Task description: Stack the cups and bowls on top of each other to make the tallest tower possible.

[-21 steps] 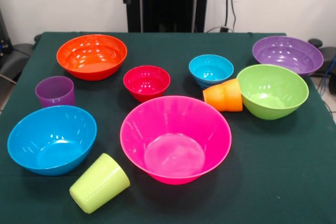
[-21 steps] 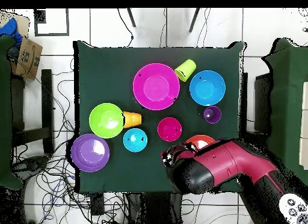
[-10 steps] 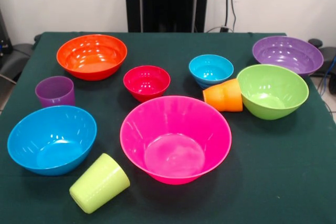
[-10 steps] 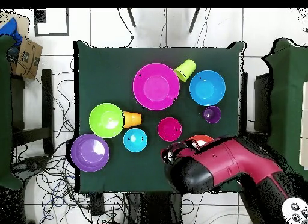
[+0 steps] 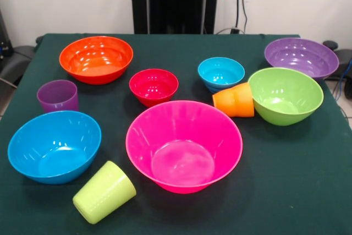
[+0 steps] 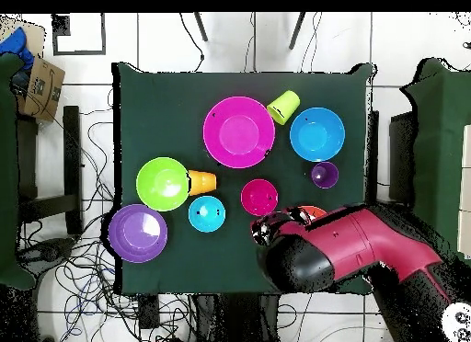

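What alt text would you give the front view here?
Ten bright plastic pieces sit apart, unstacked, on a green table: a large pink bowl at the centre, blue bowl to its left, orange bowl, small red bowl and others behind. A lime green cup lies tipped in front.

Setting: robotics laboratory, test cell.

Evidence:
- Table [image 5: 308, 191], square, covered edge to edge in dark green cloth, standing between other green-covered tables on a pale tiled floor [image 6: 166, 39].
- Red and black robot arm [image 6: 340, 251] reaching over one table edge, seen from overhead.
- Black pedestal column [image 5: 176, 1] behind the far table edge, against a plain white wall [image 5: 60, 1].
- Loose black cables [image 6: 87, 177] strewn across the floor beside the table and under it; more cables hang down the wall.
- Cardboard box [image 6: 41, 88] on the floor off one table corner.
- Bright plastic bowls [image 5: 184, 146] and cups [image 5: 104, 192] laid out as test pieces.
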Robot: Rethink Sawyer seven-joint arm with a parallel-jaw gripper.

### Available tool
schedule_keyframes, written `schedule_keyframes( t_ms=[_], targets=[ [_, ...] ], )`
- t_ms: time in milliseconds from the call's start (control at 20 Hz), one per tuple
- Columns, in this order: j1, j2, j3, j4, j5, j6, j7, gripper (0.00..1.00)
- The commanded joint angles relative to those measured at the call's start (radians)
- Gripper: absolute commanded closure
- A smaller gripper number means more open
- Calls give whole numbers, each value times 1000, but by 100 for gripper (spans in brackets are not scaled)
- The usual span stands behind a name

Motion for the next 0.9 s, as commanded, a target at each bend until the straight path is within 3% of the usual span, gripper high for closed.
schedule_keyframes(
  t_ms=[50, 300, 900],
  targets=[
    [32, 84, -23, -43, -93, 106, -317, 0],
    [19, 76, -20, -33, -103, 88, -312, 0],
    [42, 180, -56, -70, -193, 72, -339, 0]
  ],
)
